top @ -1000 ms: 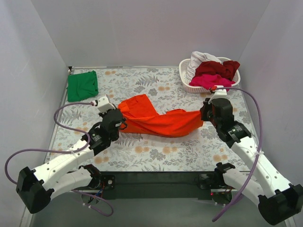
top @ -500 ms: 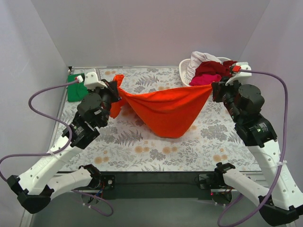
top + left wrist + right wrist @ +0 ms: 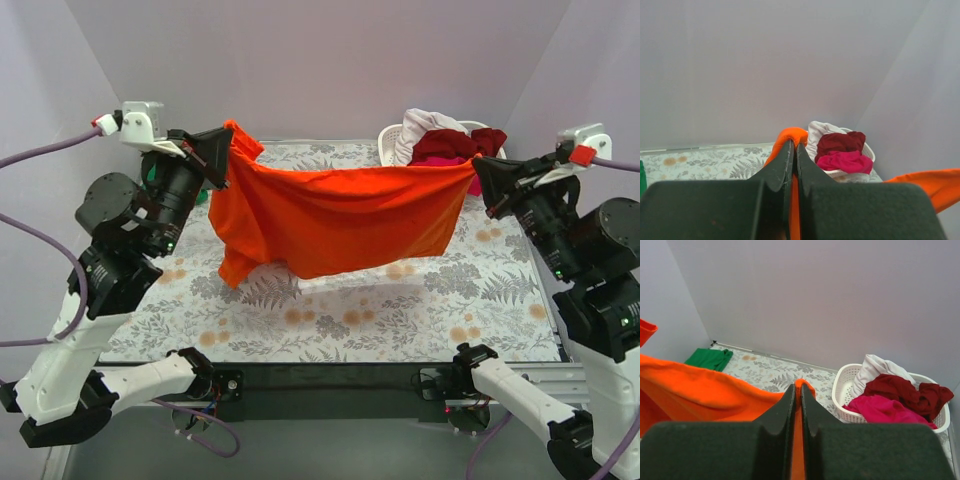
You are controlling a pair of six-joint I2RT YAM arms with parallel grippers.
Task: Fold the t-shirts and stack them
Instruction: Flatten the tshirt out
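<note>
1. Orange shirt (image 3: 340,215): hangs spread wide in the air above the desk (image 3: 400,310), strung between my two end effectors. The top edge is nearly taut. The left side droops lower than the right. It seems clear of the desk, with its shadow beneath. Not folded.
2. Left end effector (image 3: 226,147): closed, pinching the shirt's upper left corner. My wrist view shows orange cloth between the fingers.
3. Right end effector (image 3: 480,175): closed, pinching the upper right corner. Its wrist view shows the same.
4. Green shirt (image 3: 709,359): lies at the far left corner of the desk and looks folded flat. I take it as the base of the stack, so one shirt is done by my reading.
5. Basket (image 3: 842,390): sits at the far right corner and holds a white shirt (image 3: 420,128), a dark red shirt (image 3: 455,143) and a pink shirt (image 3: 885,407). All three are crumpled and none is folded.
6. Judgement: early in the task. The orange shirt is at the spread-out step. Laying it flat, folding it and placing it on the green shirt remain, then the three in the basket.
</note>
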